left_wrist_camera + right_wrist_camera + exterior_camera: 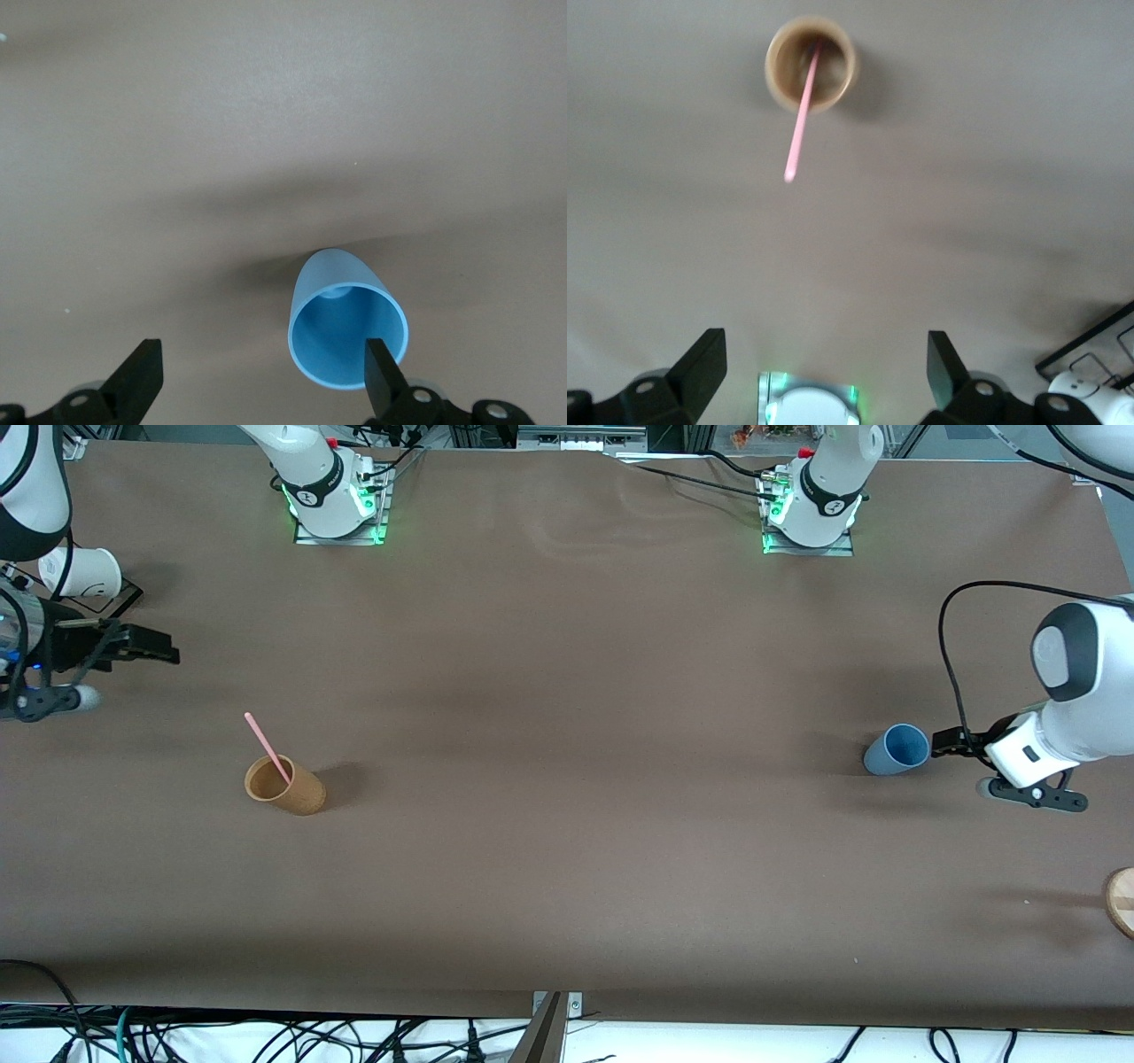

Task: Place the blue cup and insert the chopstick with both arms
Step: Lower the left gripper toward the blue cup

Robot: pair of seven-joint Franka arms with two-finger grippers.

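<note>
- Reach is the first risk for the right arm's black two-finger claw (164,648): it hangs with its jaws spread and empty over the brown paper-covered surface (567,850) at the right arm's end, well apart from its target. A long approach leaves room for aim to drift.
- The thin pale pink chopstick (267,747) stands slanted inside the tan-brown cup (285,786), nearer the front camera than that claw. It is thin and tilted, so the jaws could shut beside it, or knock it and topple the light tan cup.
- A white paper cup (84,572) sits close by the right arm; a wide swing might clip it.
- The small blue-grey tapered cup (897,749) stands upright at the left arm's end, mouth up toward the left arm's black claw (946,742), which is wide open and just beside it. In the left wrist view one finger (383,376) overlaps the rim (350,332). An upright round cup may tip over when pushed, or be pinched off-centre and slip.
</note>
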